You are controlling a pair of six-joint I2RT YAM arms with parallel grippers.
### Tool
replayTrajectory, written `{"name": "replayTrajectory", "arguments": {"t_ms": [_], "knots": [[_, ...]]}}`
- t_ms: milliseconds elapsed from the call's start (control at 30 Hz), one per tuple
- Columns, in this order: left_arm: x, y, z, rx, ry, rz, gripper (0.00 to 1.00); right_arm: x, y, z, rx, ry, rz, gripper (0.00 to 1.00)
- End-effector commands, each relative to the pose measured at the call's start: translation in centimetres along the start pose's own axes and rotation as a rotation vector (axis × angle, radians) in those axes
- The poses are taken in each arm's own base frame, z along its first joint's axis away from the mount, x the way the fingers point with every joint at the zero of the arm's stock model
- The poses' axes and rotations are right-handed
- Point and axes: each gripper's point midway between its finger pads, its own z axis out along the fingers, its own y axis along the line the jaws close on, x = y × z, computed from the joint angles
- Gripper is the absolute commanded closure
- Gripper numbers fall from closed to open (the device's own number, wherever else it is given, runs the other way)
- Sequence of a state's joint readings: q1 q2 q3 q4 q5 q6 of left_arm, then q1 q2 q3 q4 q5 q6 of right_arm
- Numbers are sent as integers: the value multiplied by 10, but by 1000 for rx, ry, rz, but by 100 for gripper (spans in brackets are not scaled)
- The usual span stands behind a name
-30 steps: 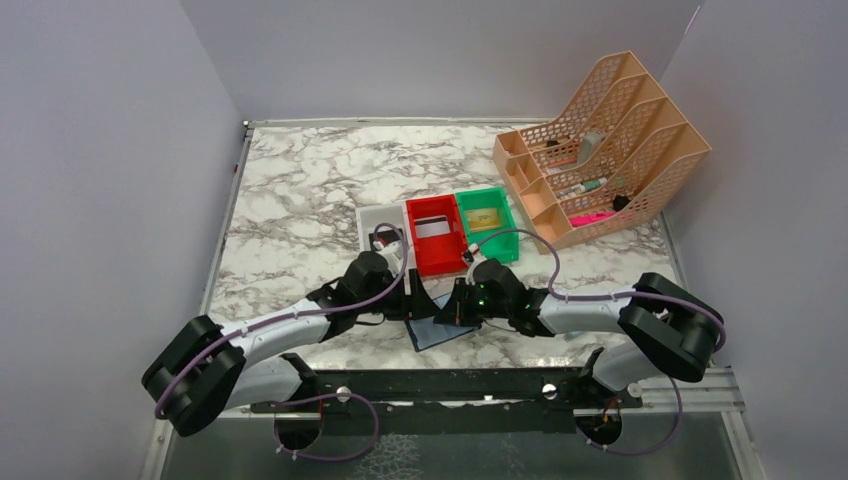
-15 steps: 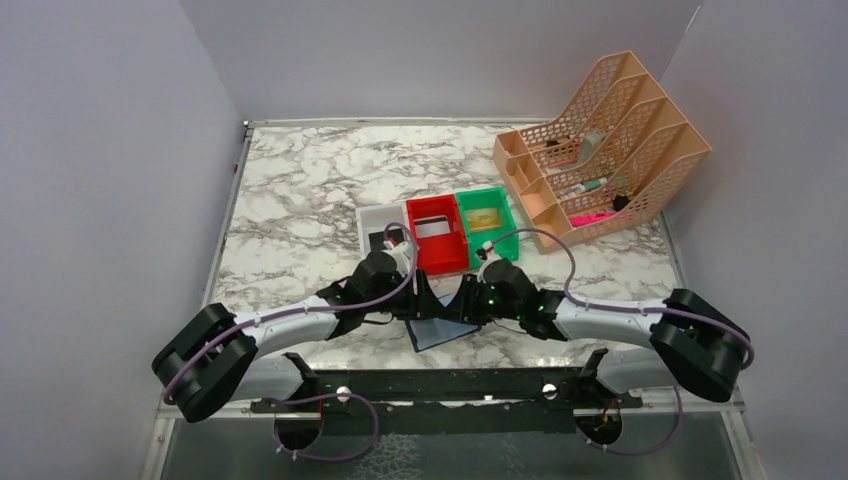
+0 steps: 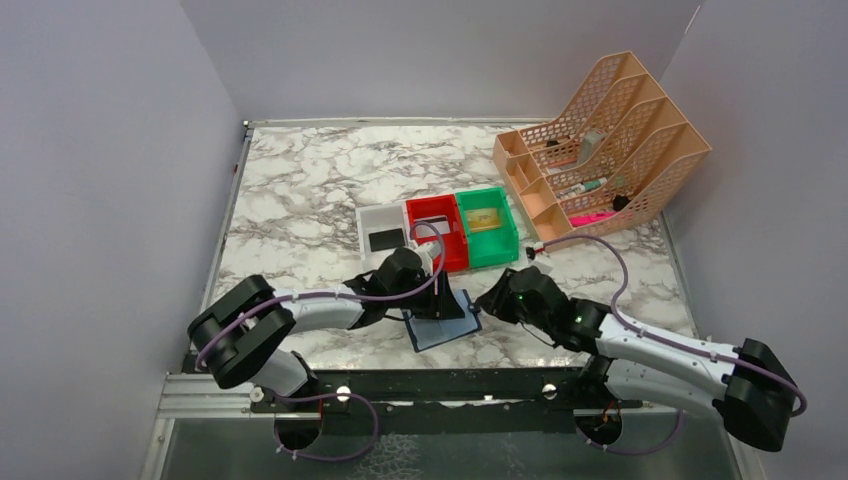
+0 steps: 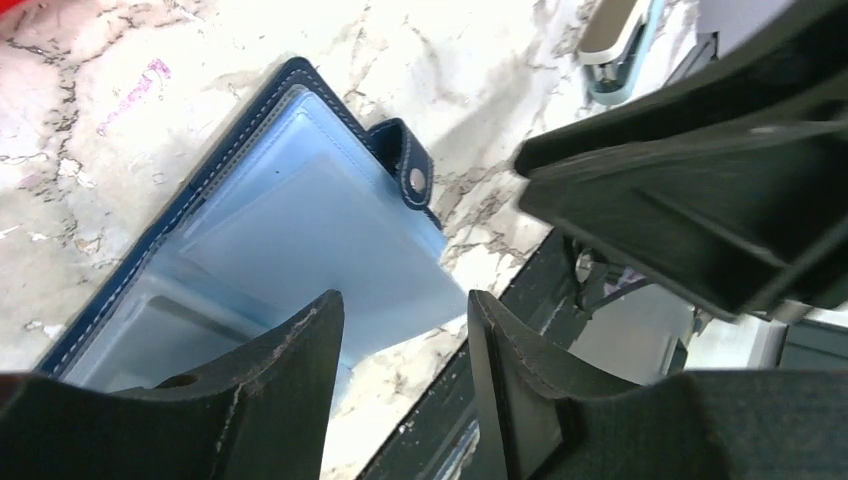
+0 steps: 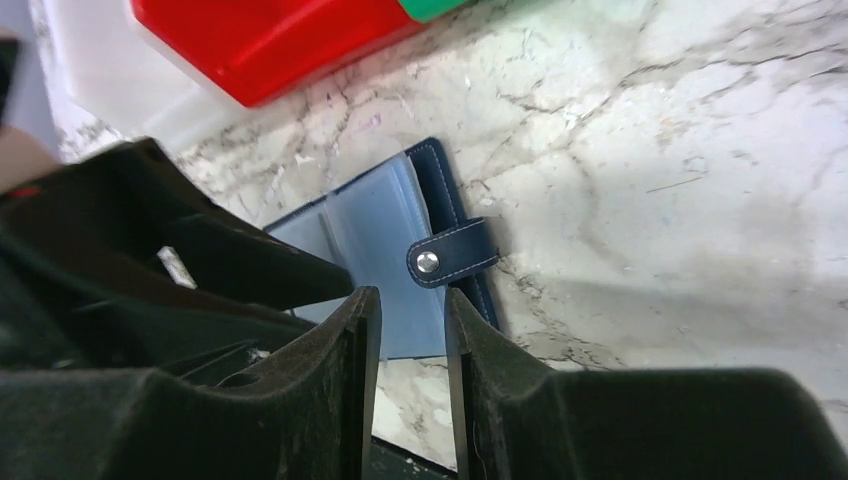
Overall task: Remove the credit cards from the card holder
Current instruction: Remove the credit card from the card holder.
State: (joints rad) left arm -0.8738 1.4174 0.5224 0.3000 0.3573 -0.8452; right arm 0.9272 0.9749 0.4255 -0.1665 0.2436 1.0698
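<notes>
**Item:** The card holder (image 3: 445,328) lies open on the marble table (image 3: 300,190) at the middle of the near edge, with its snap tab (image 5: 452,256) turned out. Its pale blue pockets appear empty, though the part under the grippers is hidden.

**Tools:** The left gripper (image 4: 405,300) hangs just over the holder, fingers spread and holding nothing. The right gripper (image 5: 412,300) is beside the tab, with a narrow slit between its fingers and nothing pinched.

**Step:** This is judged to be a final check. Pin one flap flat, probe any hidden pocket and draw along the slot.

**Surroundings:** Toward mid-table, a black card (image 3: 385,239) lies in the white bin (image 3: 366,228), a whitish card (image 3: 432,228) in the red bin (image 3: 450,258) and a gold card (image 3: 483,217) in the green bin (image 3: 503,245). A peach organiser (image 3: 620,120) stands toward the far right corner.

**Obstruction:** The two grippers crowd each other.
</notes>
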Motion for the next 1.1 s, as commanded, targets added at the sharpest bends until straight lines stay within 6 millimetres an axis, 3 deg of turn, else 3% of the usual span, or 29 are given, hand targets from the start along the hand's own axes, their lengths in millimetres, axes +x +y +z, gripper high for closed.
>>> {"name": "replayTrajectory", "arguments": {"t_ms": [0,100,233,367,500,667,733,967,1067], "knots": [[2,3,17,-7,16,21,50,-20,-16,-9,28,-122,16,64],[9,11,25,-30,43,6,59,-21,-11,-12,-9,-131,8,63],[6,9,21,-32,22,14,59,-18,-5,-9,-20,-99,-21,63],[-7,7,7,-72,-48,31,59,-13,15,-6,-94,-55,-82,63],[-32,15,-20,-178,-204,43,58,-6,31,-2,-166,-19,-122,62],[-51,28,-61,-301,-354,67,44,-2,49,-1,-235,21,-215,59],[-53,38,-74,-367,-377,67,39,-1,54,0,-254,37,-266,57],[-54,68,-115,-564,-425,45,7,17,65,8,-285,120,-358,55],[-58,74,-126,-584,-462,26,2,29,65,13,-238,146,-409,54]]}}
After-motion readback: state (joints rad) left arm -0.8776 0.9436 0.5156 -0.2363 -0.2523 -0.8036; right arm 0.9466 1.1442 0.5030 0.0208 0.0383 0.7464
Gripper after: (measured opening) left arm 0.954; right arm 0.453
